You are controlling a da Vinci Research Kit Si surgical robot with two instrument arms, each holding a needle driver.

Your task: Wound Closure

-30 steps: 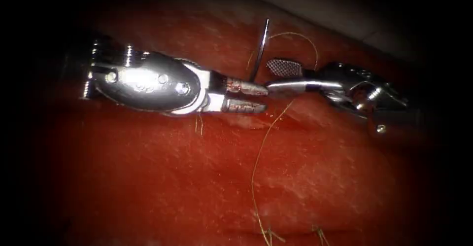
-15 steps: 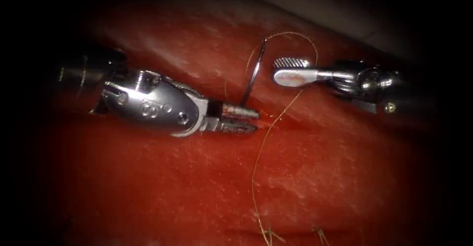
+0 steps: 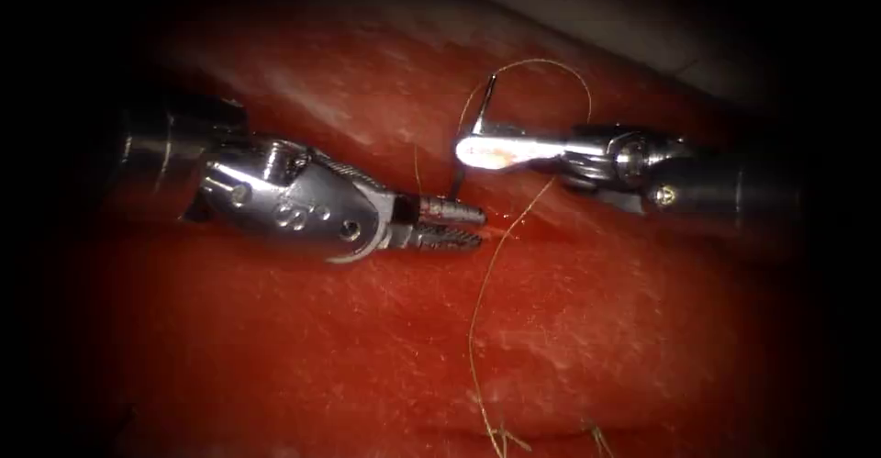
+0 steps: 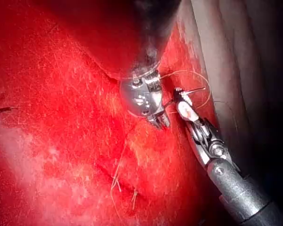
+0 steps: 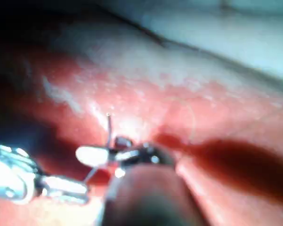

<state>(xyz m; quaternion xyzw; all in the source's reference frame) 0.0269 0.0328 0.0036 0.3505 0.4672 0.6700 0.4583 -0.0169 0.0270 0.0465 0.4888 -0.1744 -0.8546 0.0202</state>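
Steel jaws of the right arm's needle driver are now parted around the thin curved steel needle, not yet gripping it, on the upper part of its curve, a little below the end where the thread joins; half a second ago those jaws stood apart and clear to the needle's right, and a second ago they lay lower, beside the left tool's tips. Needle stands nearly upright, its upper end free above the right tool's jaws, its lower stretch running down behind the left tool toward the tissue; whether its lower end sits in the tissue cannot be told from these views. Left arm's needle driver, a bright steel wristed tool, lies just below and left of the needle with its ridged jaws slightly parted; it still holds the needle's lower part between them. Over the last second this tool has swung lower and tilted down to the right. Fine golden-yellow suture thread arcs from the needle's top over the right tool, then drops across the glistening red pork tissue to short cut ends of thread near the lower edge. Judgement: hold of the needle has not yet gone over to the right tool.
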